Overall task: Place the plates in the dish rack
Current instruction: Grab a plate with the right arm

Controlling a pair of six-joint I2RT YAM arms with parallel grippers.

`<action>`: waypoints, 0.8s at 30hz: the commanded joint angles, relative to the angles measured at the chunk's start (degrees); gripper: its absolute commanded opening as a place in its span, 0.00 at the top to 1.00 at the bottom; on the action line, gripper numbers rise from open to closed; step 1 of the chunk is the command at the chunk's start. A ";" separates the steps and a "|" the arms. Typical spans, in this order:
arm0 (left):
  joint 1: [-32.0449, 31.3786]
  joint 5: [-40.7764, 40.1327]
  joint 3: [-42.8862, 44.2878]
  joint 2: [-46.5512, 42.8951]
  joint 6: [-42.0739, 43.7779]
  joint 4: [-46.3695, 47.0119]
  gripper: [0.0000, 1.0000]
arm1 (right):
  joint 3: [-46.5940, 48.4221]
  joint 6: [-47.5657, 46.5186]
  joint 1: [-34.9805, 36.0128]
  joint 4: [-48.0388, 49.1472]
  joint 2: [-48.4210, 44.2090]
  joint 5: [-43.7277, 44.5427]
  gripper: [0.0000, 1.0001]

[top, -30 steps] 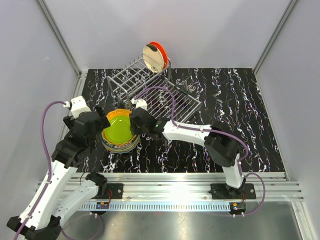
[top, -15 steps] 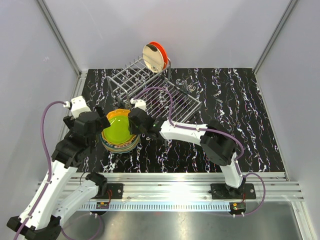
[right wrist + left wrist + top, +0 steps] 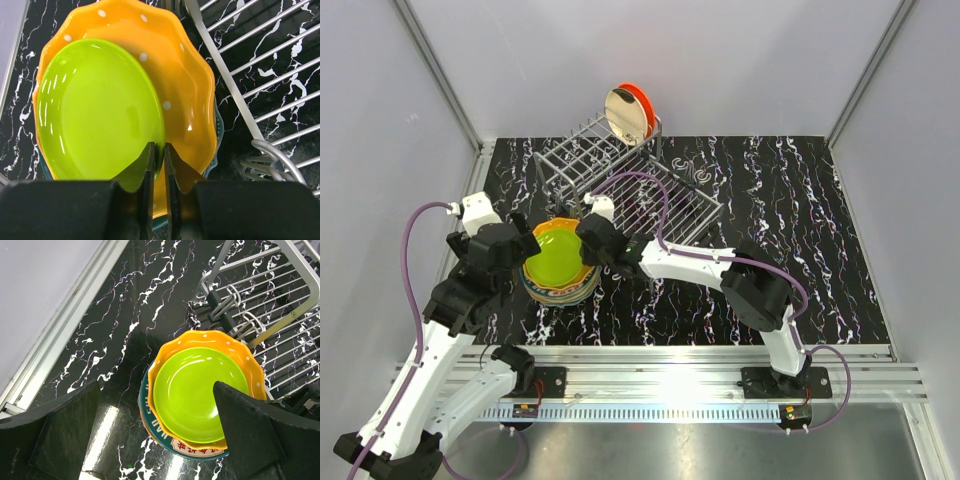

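A stack of plates [image 3: 565,292] sits on the black worktop [image 3: 800,220], at seven o'clock from the dish rack [image 3: 620,180]. The right hand [image 3: 157,162] appears clenched on the rim of the top lime green plate [image 3: 95,110]; the left hand [image 3: 156,390] hangs released. Pick-up is under way; next it needs lifting toward one o'clock, upright into a slot

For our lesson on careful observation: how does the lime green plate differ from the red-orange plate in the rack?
The lime green plate lies on the stack; the red-orange plate stands on edge in the dish rack. The right tool pinches the green plate's rim; no tool touches the red-orange one. Both are round.
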 commanded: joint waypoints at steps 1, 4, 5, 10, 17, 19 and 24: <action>0.19 -0.04 0.06 -0.26 0.13 2.45 0.01 | 2.85 1.93 0.20 0.06 -1.98 2.65 0.93; 0.19 -0.04 0.06 -0.17 0.13 2.45 0.01 | 2.77 3.43 0.20 0.14 -3.12 3.53 0.96; 0.19 -0.04 0.15 -0.17 0.13 2.45 0.01 | 2.77 4.22 0.03 0.14 -3.91 3.88 0.98; 0.19 0.13 0.06 -0.17 0.04 2.45 0.01 | 2.59 5.63 -0.15 0.50 -6.28 5.20 1.00; 0.19 -0.04 0.06 -0.26 0.13 2.45 0.01 | -0.21 6.24 -0.94 0.93 -10.41 6.17 1.00; 0.19 -0.04 0.06 -0.26 0.13 2.36 0.01 | -1.71 6.07 -1.20 2.50 -12.51 6.52 1.00; 0.19 -0.05 0.06 -0.08 0.04 2.36 0.01 | -5.93 5.10 -1.91 2.96 -16.30 8.36 1.00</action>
